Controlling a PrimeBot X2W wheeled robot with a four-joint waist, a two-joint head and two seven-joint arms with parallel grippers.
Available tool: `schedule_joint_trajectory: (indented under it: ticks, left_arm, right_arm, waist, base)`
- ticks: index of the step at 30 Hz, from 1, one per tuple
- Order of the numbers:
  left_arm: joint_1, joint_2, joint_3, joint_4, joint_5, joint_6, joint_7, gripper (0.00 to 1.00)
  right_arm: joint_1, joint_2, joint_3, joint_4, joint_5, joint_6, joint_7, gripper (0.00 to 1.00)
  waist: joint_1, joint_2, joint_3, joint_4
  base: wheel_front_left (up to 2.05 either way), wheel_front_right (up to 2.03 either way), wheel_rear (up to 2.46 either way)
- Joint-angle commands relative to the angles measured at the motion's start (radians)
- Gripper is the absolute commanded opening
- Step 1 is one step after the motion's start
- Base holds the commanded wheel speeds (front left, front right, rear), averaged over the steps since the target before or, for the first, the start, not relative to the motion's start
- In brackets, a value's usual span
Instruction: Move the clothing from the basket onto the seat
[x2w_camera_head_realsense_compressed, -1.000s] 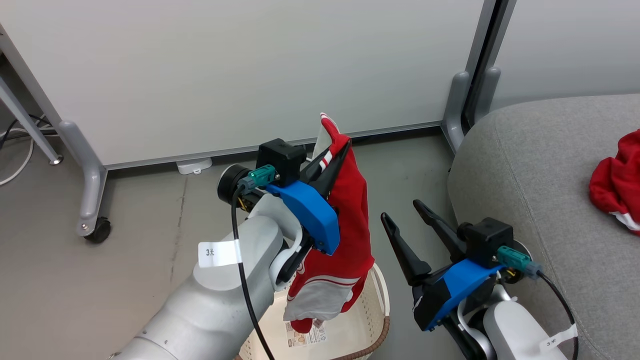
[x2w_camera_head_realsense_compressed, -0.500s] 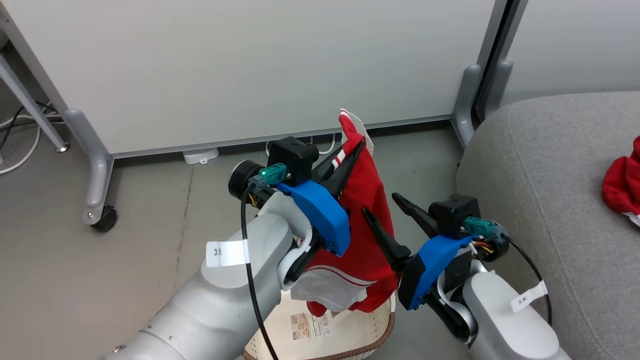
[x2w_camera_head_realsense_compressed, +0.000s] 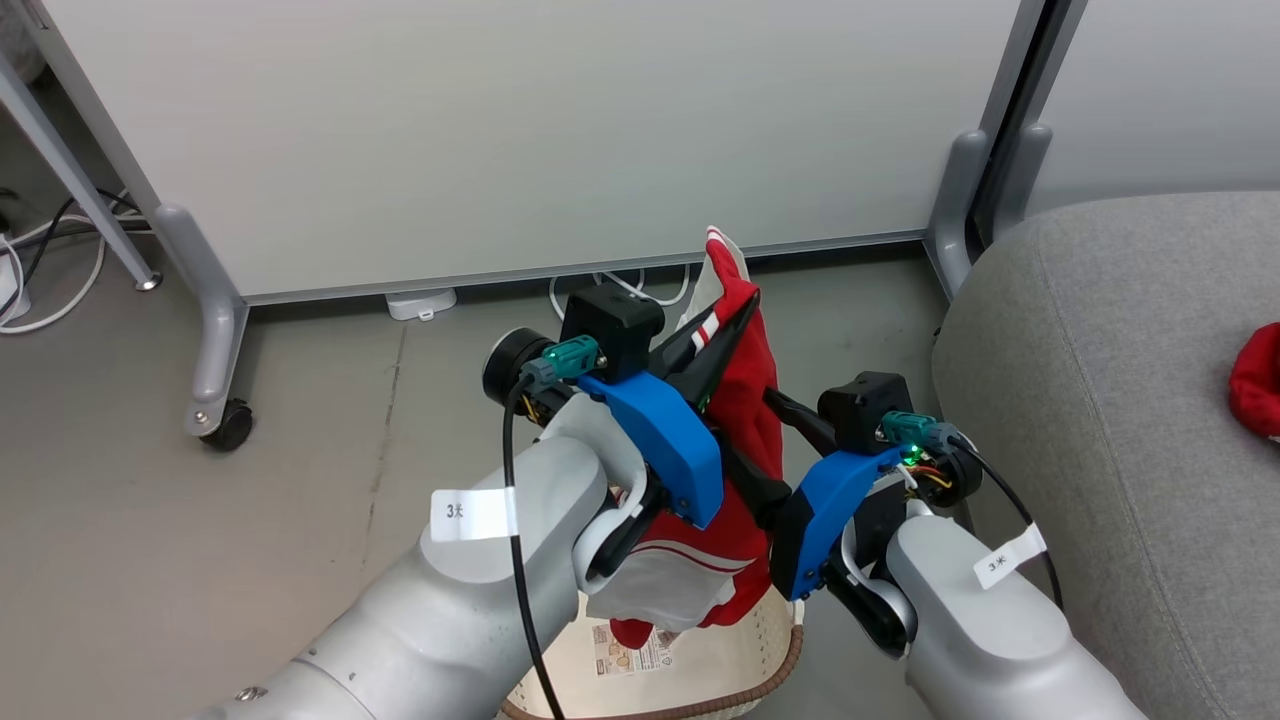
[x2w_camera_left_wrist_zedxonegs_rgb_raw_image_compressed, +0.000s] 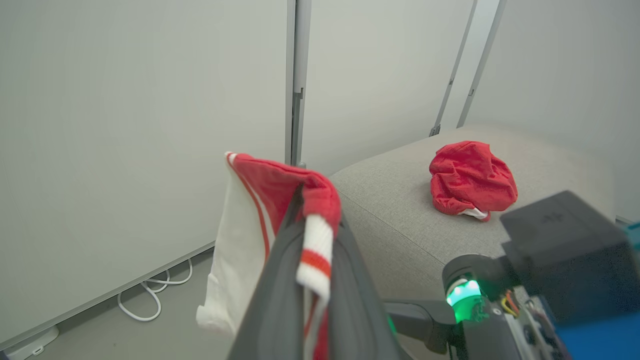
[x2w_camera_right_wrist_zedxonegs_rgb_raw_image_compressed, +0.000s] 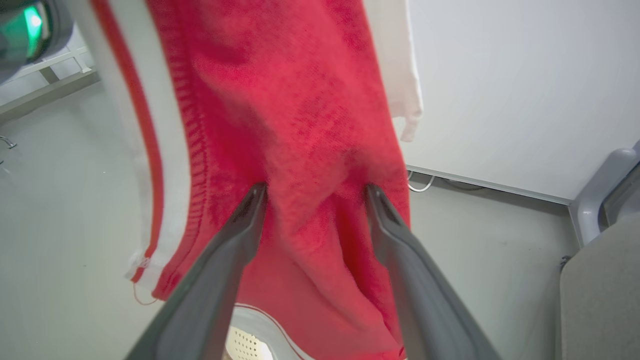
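Note:
My left gripper (x2w_camera_head_realsense_compressed: 745, 305) is shut on the top edge of the red garment with white stripes (x2w_camera_head_realsense_compressed: 745, 400), which hangs from it above the cream basket (x2w_camera_head_realsense_compressed: 700, 670). In the left wrist view the striped hem (x2w_camera_left_wrist_zedxonegs_rgb_raw_image_compressed: 312, 245) is pinched between the left gripper's (x2w_camera_left_wrist_zedxonegs_rgb_raw_image_compressed: 315, 215) closed fingers. My right gripper (x2w_camera_right_wrist_zedxonegs_rgb_raw_image_compressed: 316, 189) is open, its two tips pressed into the hanging red cloth (x2w_camera_right_wrist_zedxonegs_rgb_raw_image_compressed: 300, 100) with a fold between them. The plain red garment (x2w_camera_left_wrist_zedxonegs_rgb_raw_image_compressed: 470, 175) lies bunched on the grey seat (x2w_camera_left_wrist_zedxonegs_rgb_raw_image_compressed: 390, 210), at the right edge of the head view (x2w_camera_head_realsense_compressed: 1258, 375).
A white partition panel stands behind on grey legs, one with a caster (x2w_camera_head_realsense_compressed: 225, 425). White cables (x2w_camera_head_realsense_compressed: 620, 290) lie on the floor under it. The seat (x2w_camera_head_realsense_compressed: 1100, 350) rises close to my right arm. Bare grey floor spreads to the left.
The right gripper has swung left and down from beside the basket until its open fingers press into the hanging garment. The left gripper keeps its hold. The head view has shifted.

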Motion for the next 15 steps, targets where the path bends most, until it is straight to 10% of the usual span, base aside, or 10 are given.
schedule_joint_trajectory:
  ticks: [1, 15]
  left_arm:
    - [-0.017, 0.0, -0.009, -0.006, -0.009, 0.0, -0.006, 0.0]
    - [-0.025, 0.0, -0.077, -0.016, -0.064, 0.005, -0.009, 0.0]
  right_arm:
    - [-0.023, 0.006, 0.012, 0.021, 0.013, 0.0, -0.012, 1.0]
    - [-0.106, 0.019, 0.14, 0.17, 0.121, 0.0, -0.102, 1.0]
  waist:
    - [-0.0001, 0.0, -0.001, 0.002]
    - [-0.0001, 0.0, -0.019, 0.009]
  base:
    - [0.0, 0.0, 0.0]
    - [0.0, 0.0, 0.0]
